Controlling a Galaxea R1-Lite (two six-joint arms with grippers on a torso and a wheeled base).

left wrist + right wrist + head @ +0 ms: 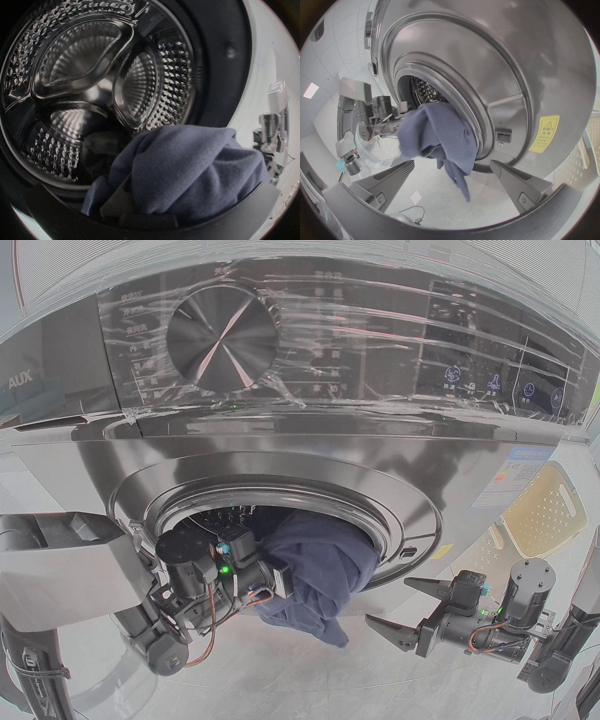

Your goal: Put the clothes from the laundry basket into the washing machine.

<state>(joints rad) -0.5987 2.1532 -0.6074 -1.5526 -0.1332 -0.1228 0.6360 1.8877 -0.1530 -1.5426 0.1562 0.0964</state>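
Obscured items at the washing machine [300,446] opening.
The navy garment [319,565] on the opening's lower rim buries the front of the left gripper [281,582]. A dark mass [100,150] deep inside the opening is too dim to identify.

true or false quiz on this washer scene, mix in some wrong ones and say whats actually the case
1. The navy garment hangs partly out of the washing machine's opening. True.
2. The right gripper is shut on the garment. False: it is open and empty, off to the side of the cloth.
3. The left gripper is at the garment, by the opening. True.
4. The machine's door is shut. False: the opening is uncovered and the perforated drum shows inside.
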